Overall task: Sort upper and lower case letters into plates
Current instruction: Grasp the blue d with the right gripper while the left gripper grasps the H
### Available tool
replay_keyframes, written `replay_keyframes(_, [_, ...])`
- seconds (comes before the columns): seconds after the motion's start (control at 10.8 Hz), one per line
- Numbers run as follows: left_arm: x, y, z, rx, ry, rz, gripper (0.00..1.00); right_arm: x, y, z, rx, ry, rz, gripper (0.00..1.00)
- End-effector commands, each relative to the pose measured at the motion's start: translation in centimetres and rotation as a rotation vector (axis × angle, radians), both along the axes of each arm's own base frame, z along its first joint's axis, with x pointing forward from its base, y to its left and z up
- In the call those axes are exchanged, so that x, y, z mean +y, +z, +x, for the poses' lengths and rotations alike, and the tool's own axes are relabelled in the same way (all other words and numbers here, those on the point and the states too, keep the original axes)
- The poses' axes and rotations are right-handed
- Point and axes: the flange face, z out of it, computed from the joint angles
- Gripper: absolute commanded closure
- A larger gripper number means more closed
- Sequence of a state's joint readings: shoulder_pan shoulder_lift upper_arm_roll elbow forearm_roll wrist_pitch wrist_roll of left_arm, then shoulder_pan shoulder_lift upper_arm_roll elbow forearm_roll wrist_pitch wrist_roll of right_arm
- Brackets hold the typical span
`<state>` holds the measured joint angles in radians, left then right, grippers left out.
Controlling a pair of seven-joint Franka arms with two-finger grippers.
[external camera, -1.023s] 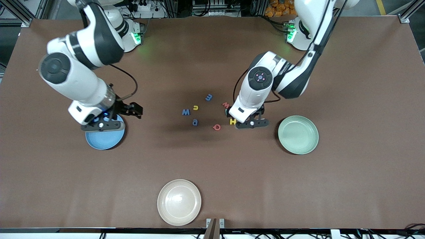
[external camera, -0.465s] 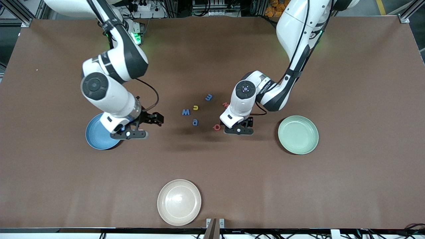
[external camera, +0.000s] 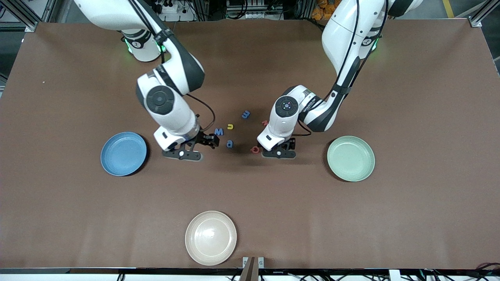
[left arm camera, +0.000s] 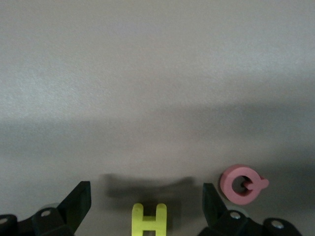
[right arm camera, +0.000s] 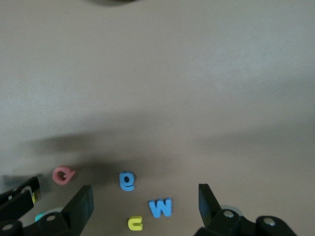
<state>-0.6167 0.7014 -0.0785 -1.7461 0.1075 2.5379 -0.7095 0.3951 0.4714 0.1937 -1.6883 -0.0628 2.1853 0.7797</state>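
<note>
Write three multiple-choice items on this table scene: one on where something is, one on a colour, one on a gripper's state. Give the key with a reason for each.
1. What lies between the left gripper's open fingers in the left wrist view?
A. the yellow H
B. the blue W
C. the cream-white plate

2. What colour is the plate toward the right arm's end of the table?
A. pale green
B. blue
C. red

3. How do the right gripper's fingers stand?
A. shut on a letter
B. shut on nothing
C. open, holding nothing

Key: 1 A, the H sits in the gap between the two black fingers, with the red Q beside one of them. 2 B, the blue plate lies at that end; the pale green plate is toward the left arm's end. 3 C, the right wrist view shows the fingers spread apart, with the blue W and yellow u lying untouched on the table between them.
</note>
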Motion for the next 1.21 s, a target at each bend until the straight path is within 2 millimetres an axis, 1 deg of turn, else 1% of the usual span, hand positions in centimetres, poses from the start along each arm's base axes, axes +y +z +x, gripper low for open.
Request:
replay_keyframes(0.0, [-0.4,-0.9,-1.1,0.002,0.004,0.012,0.02,3.7,-3.8,-1.5,-0.031,-0.023,-0.042,0.21])
replay_keyframes(0.09, [-0.2,-1.5,-1.7,0.014,0.0,0.022,0.03,5.1,-5.3,-2.3,-0.038,-0.017,-0.044,0.21])
replay_keyframes(0.28, [0.5,-2.8,-3.1,0.044,-0.008,0.048,0.11,6.0,-7.8,-2.8,-0.036,-0.014,-0.037,0.21])
replay_keyframes(0.37, [0.8,-3.0,-3.6,0.052,-0.011,0.055,0.17,6.4,-8.8,-3.0,-0.035,-0.007,-0.031,0.21])
replay_keyframes(0.46, [0.7,-3.1,-3.8,0.055,-0.008,0.057,0.22,6.9,-10.0,-3.4,-0.042,0.006,-0.021,0.21])
replay_keyframes(0.56, [0.7,-2.8,-3.8,0.053,-0.009,0.054,0.3,7.1,-10.8,-4.0,-0.055,0.017,-0.005,0.21])
replay_keyframes(0.65, [0.6,-2.6,-3.8,0.052,-0.009,0.053,0.37,7.0,-11.7,-4.6,-0.065,0.034,-0.004,0.23])
replay_keyframes(0.74, [0.5,-2.5,-3.8,0.051,-0.01,0.049,0.41,6.8,-12.2,-4.9,-0.073,0.06,-0.022,0.28])
replay_keyframes(0.84, [0.5,-2.3,-3.7,0.048,-0.013,0.048,0.51,6.7,-13.0,-5.4,-0.068,0.076,-0.04,0.31])
replay_keyframes(0.93, [0.5,-2.3,-3.7,0.048,-0.01,0.048,0.55,6.6,-13.3,-5.7,-0.065,0.084,-0.046,0.31])
replay_keyframes(1.02, [0.5,-2.2,-3.7,0.048,-0.01,0.048,0.71,7.1,-13.7,-6.2,-0.06,0.093,-0.048,0.31])
replay_keyframes(1.12, [0.5,-2.1,-3.7,0.047,-0.01,0.047,0.88,7.1,-14.0,-6.2,-0.059,0.097,-0.051,0.32])
